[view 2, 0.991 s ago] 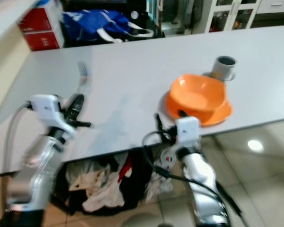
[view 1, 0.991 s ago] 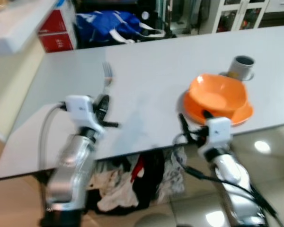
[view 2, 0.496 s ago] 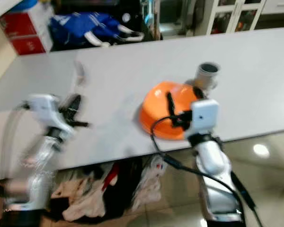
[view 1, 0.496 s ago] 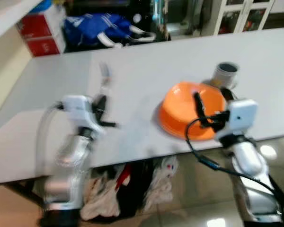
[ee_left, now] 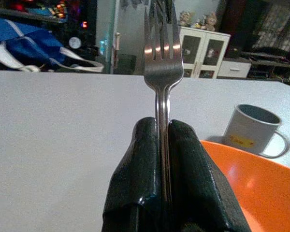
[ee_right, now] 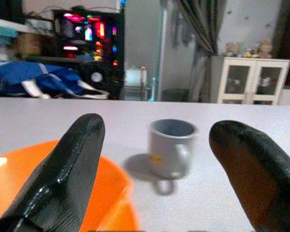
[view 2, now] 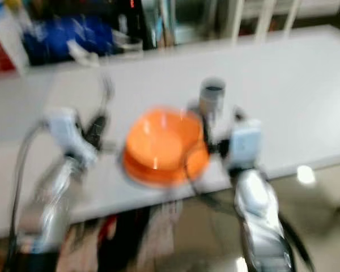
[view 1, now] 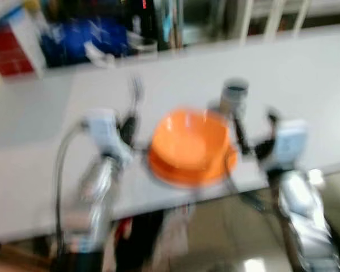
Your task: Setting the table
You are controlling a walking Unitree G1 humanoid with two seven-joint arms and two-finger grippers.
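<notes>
Head views blurred. Pale grey matte surface (view 1: 306, 73), smooth, wide.

Orange bowl (view 1: 188, 141): glossy, round, deep, looks like plastic. It sits on an orange plate (view 1: 184, 173) of the same finish, close to the near edge of the surface. Just behind them stands a grey mug (ee_right: 170, 147), cylindrical, with a loop handle and a small yellow mark on its side. It stands upright, near the bowl; I cannot tell whether they touch.

Fork (ee_left: 162, 58): polished metal, four tines, slim neck. It stands upright between my left fingers (ee_left: 193, 183), tines up. My left gripper (ee_left: 163, 145) has its jaws closed tight on the fork's handle, the black glossy pads pressed against both sides of it. This gripper is at the bowl's left rim, low over the surface.

My right gripper (ee_right: 157, 140) has its jaws spread wide, holding nothing. The mug sits in line between the two fingers, farther out, apart from both. The orange rim lies under the finger on the bowl's side. In the head views this gripper is beside the bowl's right rim, near the mug.

Room: broad bare surface to the left and right of the dishes and behind the mug. Beyond the far edge: a blue bag (ee_left: 24, 43), a white cabinet (ee_right: 249, 79) with glass doors, lit electronics. Tiled floor (view 1: 255, 249) below the near edge.
</notes>
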